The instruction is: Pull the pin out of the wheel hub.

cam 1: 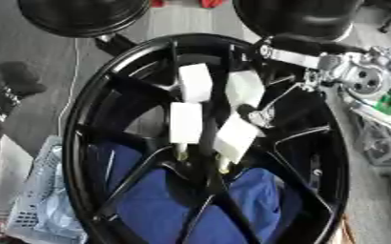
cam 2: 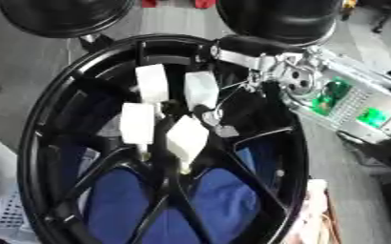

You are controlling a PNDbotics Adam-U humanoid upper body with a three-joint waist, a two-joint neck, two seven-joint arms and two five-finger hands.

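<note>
Four white-tagged pins [cam 1: 187, 123] in the black wheel hub [cam 1: 200, 143]; right hand [cam 2: 232, 112] among them, finger state unclear, best drawn straight out along the axis.

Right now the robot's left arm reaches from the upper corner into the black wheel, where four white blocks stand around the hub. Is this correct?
Not quite: it is the right hand that reaches in, its arm entering from the upper right, as the left eye view shows. The rest holds: the wheel is black, and four white blocks stand around its hub.
</note>
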